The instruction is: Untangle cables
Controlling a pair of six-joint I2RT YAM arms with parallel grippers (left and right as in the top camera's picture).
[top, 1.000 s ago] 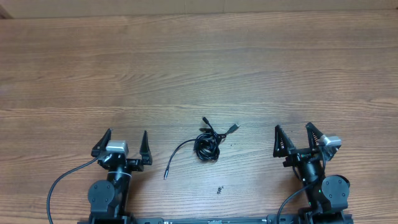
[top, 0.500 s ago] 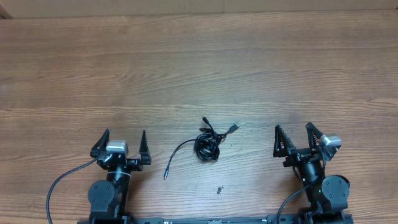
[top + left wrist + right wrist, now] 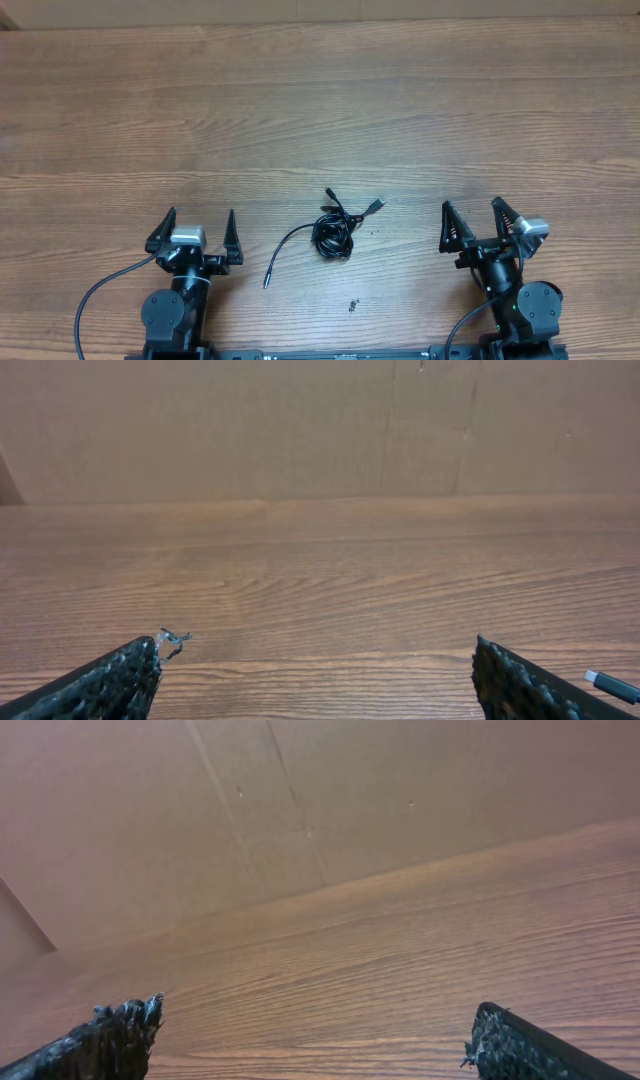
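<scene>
Nothing is seen to have moved over the last second: both hands and the cables lie exactly as in the earlier overhead pictures. No step of the untangling is judged to have been begun, so the whole task is left to do.

The left hand [image 3: 203, 214] is spread wide, with nothing between its 2 fingers [image 3: 115, 682]. Only bare wood and a brown wall are shown ahead of it in its wrist view, apart from 1 small plug-like tip [image 3: 608, 681] at the far right edge. The right hand [image 3: 471, 204] is likewise released and empty, and only the surface [image 3: 400, 950] and a brown wall [image 3: 150, 810] are shown by its camera.

Roughly midway between the 2 hands, and well apart from both, the cables [image 3: 332, 236] are found on the surface. They are gathered into 1 small, tight black knot of loops. 1 strand [image 3: 285, 243] is curved out of it toward the left hand and ends in a thin plug [image 3: 267, 283] nearer the robot. A silvery plug [image 3: 375, 206] sticks out on the right side, and another short end [image 3: 330, 195] points away from the robot. How many cords are wound into the knot cannot be told. A small dark speck [image 3: 353, 305] lies apart from the knot, nearer the robot; what it is cannot be told.
</scene>
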